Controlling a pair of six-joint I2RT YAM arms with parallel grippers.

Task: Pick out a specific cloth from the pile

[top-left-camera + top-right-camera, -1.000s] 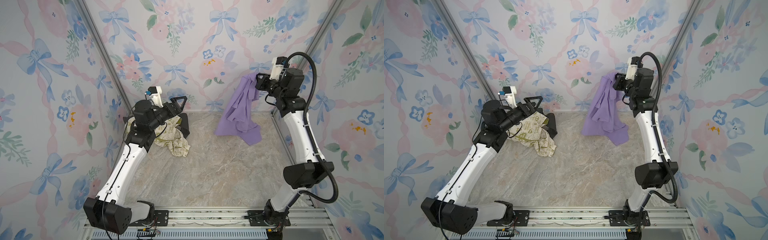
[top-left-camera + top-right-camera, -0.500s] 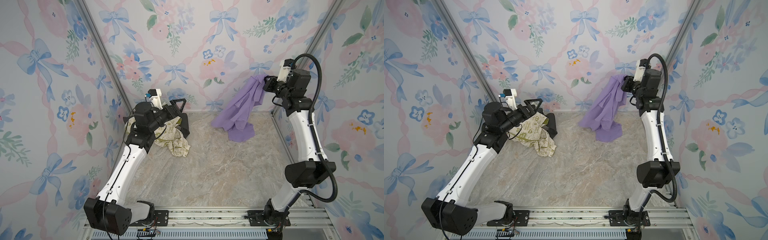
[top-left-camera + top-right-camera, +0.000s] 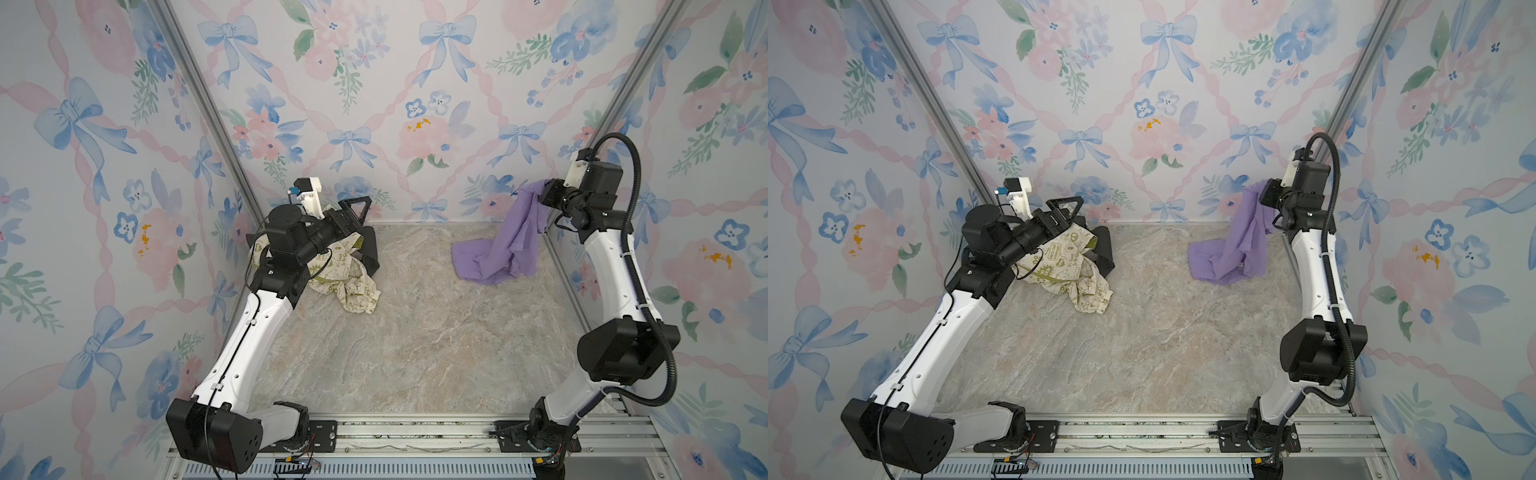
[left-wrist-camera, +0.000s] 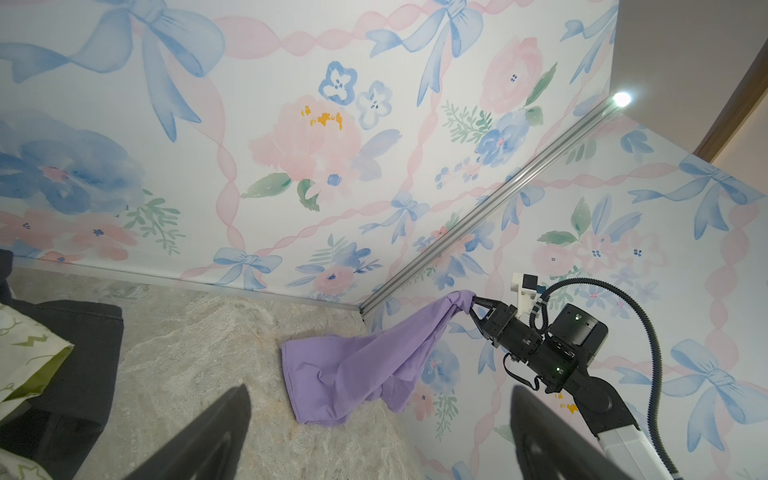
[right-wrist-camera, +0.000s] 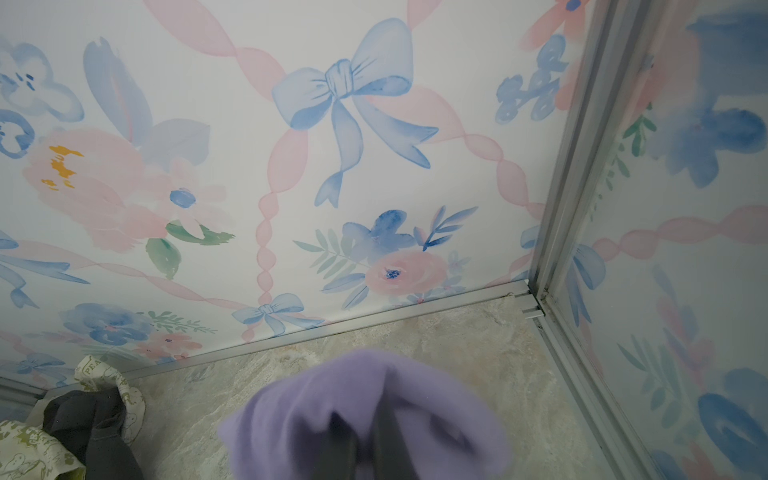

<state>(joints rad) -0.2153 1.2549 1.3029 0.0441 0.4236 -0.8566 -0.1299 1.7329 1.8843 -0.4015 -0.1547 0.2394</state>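
Cloth [image 3: 511, 245] is held by the right pincer [image 4: 474, 305], pinched shut on one bunched tip and raised at the right of both top views, near the back corner. Its lower part is draped on the tabletop [image 3: 415, 332], well apart from the pile [image 3: 353, 270] at left. The left pincer [image 3: 361, 216] is spread wide over the pile, nothing held. Risk: only a thin tip is gripped, so slip-out is likely if the trailing part drags or the bite loosens. Wall contact is also possible.

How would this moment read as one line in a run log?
right gripper: shut on lavender cloth, upper end raised, lower end on table, apart from pile | left gripper: open, near pile
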